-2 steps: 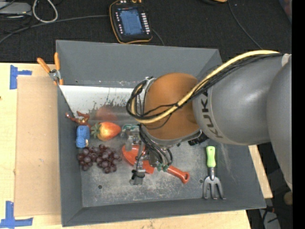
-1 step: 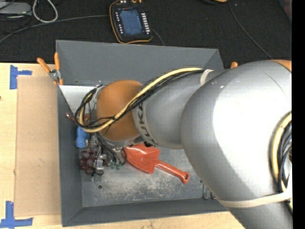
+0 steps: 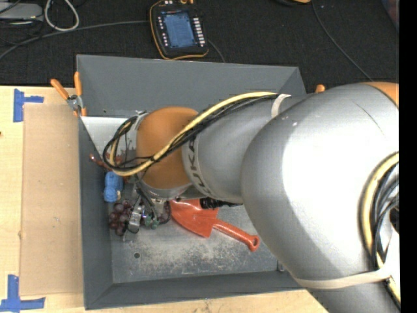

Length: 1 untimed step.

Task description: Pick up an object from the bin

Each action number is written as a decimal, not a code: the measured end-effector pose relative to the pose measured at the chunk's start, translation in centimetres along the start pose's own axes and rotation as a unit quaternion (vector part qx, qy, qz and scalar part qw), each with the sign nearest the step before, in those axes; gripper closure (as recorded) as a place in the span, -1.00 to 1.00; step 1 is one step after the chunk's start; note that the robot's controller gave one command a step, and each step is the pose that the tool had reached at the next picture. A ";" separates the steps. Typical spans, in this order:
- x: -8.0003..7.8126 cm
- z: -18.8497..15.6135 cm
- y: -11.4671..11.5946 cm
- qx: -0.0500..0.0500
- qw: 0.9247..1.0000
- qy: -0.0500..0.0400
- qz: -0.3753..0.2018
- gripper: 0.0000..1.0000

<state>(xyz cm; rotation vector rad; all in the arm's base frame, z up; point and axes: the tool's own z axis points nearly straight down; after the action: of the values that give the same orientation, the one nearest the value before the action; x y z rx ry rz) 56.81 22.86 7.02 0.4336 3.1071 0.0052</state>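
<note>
teach pendant point(image 3: 178, 30): top centre, screen up | pale cable loop point(image 3: 62, 29): top left

Robotics lab: teach pendant point(image 3: 178, 27), cables point(image 3: 77, 19), metal bin point(image 3: 189, 83).

Grey metal bin point(image 3: 195, 266): floor dusty towards the front. Orange scoop point(image 3: 208, 222) lies flat mid-floor, handle pointing right. By the left wall, a blue piece point(image 3: 112, 188) sits just above a small dark-red heap point(image 3: 119, 215).

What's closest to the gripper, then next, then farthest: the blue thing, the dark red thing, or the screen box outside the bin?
1. Dark red thing, right beside the gripper, near the bin's left wall.
2. Blue thing, just above it, same wall.
3. Screen box, outside the bin, at the top.
</note>
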 end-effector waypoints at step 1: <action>0.4 0.0 0.4 0.000 0.994 0.003 -0.110 -1.00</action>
<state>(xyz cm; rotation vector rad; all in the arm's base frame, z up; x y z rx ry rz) 56.54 23.39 7.02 0.0881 3.1413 0.0049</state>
